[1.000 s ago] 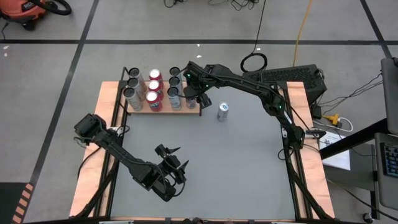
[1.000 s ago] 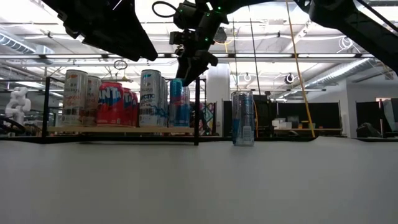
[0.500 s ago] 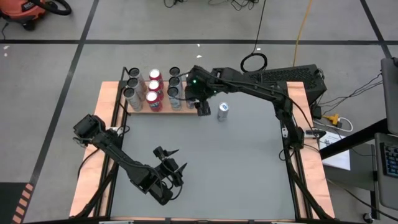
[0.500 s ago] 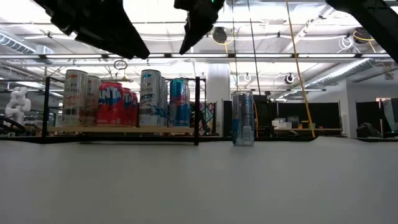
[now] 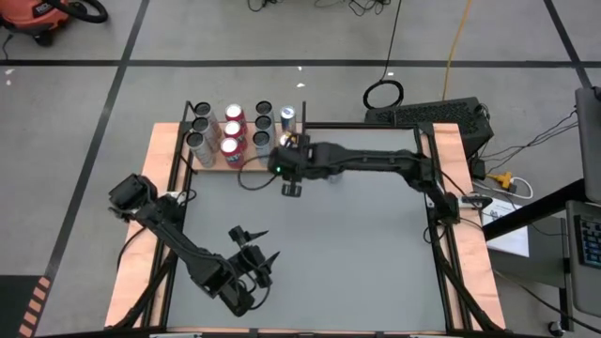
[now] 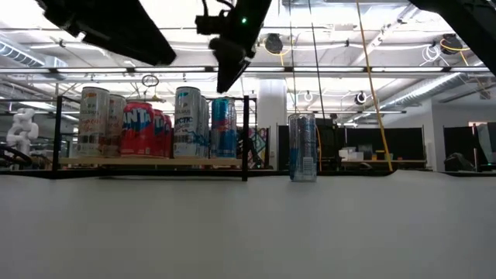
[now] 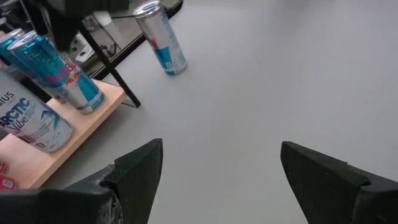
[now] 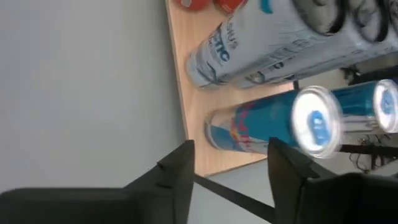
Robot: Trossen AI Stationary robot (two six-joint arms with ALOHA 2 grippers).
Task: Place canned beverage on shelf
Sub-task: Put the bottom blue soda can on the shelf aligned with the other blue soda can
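Right now your job is the blue can on the shelf corner, not the pickup, by my reading; the loose can stands upright on the grey table, just beside the shelf at its right end and not on it, so the task is not yet done. In the overhead view the right arm hides that can, so find it in the level view, where it shows alone to the right of the black corner post. Your right gripper hangs above the table just in front of the shelf's right end, well above can height and off to the side of the can. Its fingers stand partly apart with nothing between them and touch nothing. Go on closing them beside the blue can, and stay at the shelf's right end, so neither tip tips it. Keep clear of the post. The left gripper waits near the table's front, spread wide and empty.
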